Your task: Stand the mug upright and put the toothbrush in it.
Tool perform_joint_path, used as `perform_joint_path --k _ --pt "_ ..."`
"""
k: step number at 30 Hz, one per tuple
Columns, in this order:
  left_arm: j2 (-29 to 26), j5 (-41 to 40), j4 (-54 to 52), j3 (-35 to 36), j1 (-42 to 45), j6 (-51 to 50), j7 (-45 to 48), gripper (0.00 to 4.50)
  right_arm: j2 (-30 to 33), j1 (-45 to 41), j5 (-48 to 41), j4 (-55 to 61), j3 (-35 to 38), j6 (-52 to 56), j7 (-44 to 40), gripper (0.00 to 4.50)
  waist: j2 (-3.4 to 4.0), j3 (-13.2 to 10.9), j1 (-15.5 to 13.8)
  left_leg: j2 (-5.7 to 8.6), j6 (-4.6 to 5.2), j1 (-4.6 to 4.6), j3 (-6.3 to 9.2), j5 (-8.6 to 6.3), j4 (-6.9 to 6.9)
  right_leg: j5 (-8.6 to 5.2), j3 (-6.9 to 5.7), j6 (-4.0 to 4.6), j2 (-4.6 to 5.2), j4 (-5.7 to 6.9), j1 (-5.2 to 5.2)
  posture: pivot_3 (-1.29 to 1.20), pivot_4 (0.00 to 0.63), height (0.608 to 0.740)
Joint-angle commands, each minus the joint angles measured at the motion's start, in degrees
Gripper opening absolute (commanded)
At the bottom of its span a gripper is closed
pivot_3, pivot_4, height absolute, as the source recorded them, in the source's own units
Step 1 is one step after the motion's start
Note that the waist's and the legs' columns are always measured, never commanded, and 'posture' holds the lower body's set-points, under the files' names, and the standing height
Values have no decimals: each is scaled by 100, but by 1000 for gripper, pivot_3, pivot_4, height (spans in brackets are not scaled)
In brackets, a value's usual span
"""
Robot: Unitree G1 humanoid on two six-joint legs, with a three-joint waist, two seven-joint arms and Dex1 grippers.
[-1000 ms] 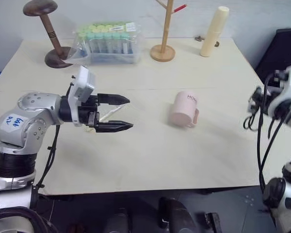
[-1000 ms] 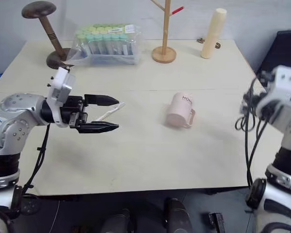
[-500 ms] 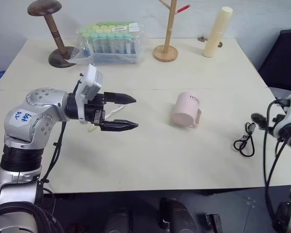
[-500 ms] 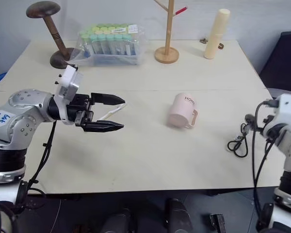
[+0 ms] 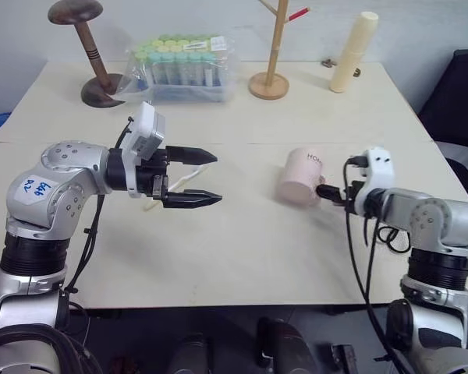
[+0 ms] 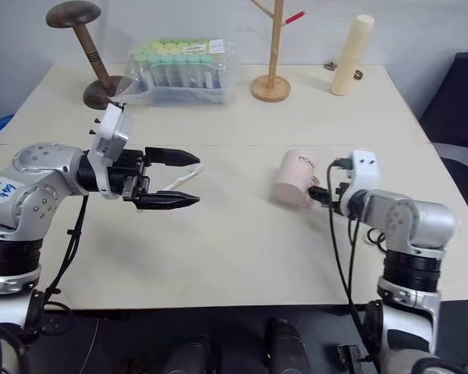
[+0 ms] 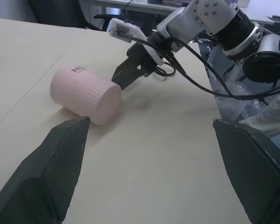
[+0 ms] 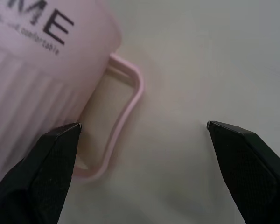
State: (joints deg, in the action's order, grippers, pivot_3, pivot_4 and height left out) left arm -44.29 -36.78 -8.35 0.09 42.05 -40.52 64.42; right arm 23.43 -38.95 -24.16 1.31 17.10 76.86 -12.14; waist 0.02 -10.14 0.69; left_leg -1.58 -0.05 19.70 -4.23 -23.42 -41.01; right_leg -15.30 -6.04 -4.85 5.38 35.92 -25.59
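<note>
The pale pink mug (image 5: 299, 176) lies on its side at the table's middle right, its "HOME" lettering up and its handle (image 8: 122, 107) toward my right arm. My right gripper (image 5: 325, 192) is open right at that handle, which lies between its fingers in the right wrist view. The cream toothbrush (image 5: 176, 184) lies flat on the table at the left. My left gripper (image 5: 217, 179) hovers open above it, pointing toward the mug (image 7: 86, 89), with nothing between its fingers.
Along the back edge stand a dark wooden hat stand (image 5: 91, 48), a clear box of capped tubes (image 5: 179, 68), a wooden branch stand (image 5: 270, 66) and a tall cream cylinder (image 5: 352, 51). The table's front half (image 5: 249, 257) also holds a black cable at the right.
My right arm has swung in from the right edge to the mug's handle. My left gripper stays open in place over the toothbrush.
</note>
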Motion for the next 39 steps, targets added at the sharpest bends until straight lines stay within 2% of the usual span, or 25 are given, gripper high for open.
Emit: perform_joint_path --k 1,3,6,16,22,26,31,36,39 --pt "-136 12 -166 220 13 94 -9 4500 -121 -147 83 -180 -251 -301 -17 4471 0 0 17 -1 0 0 0 0 0 0 0 0 -1 0 0 0 150 740" --pt "-156 8 -178 235 2 89 -16 4500 -158 -168 121 -268 -336 -391 -44 4304 0 0 32 -1 0 -1 0 0 1 0 -1 0 -2 0 0 0 150 740" --pt "-189 12 -202 266 -30 86 -46 4500 -212 -245 154 -370 -421 -529 -55 3570 0 0 64 -2 0 -1 2 0 1 0 -2 0 -1 0 1 0 150 740" --pt "-219 16 -160 311 -99 118 -30 4500 -274 -365 166 -398 -389 -610 -49 143 0 0 82 -4 0 2 9 0 2 0 -7 1 0 0 1 0 150 740" --pt "-112 -10 -134 251 -26 132 -46 4500 -226 -459 237 -323 -335 -743 44 65 0 0 89 -4 -1 1 13 0 1 0 -8 1 0 -1 4 0 150 740" --pt "-49 7 -103 194 10 148 -29 4500 -390 -508 272 -276 -256 -1331 136 65 0 0 89 -4 0 1 13 0 1 0 -9 1 0 -1 4 0 150 740" --pt "-18 9 67 242 126 146 -52 4500 -1023 -484 504 -157 -310 -3349 307 65 0 0 109 -5 -1 1 11 1 5 0 -8 1 -3 -2 1 0 150 740" --pt "-69 31 111 289 149 90 -57 4500 -1218 210 1583 -638 -1236 -6513 35 65 0 0 109 -1 -2 0 13 1 9 -1 -10 1 -3 -4 1 0 150 740" --pt "-188 76 132 294 143 108 10 4500 -1378 340 1694 -884 -1295 -6922 193 65 1 -1 116 1 -2 1 12 1 7 -1 -9 1 0 -5 2 0 150 740"
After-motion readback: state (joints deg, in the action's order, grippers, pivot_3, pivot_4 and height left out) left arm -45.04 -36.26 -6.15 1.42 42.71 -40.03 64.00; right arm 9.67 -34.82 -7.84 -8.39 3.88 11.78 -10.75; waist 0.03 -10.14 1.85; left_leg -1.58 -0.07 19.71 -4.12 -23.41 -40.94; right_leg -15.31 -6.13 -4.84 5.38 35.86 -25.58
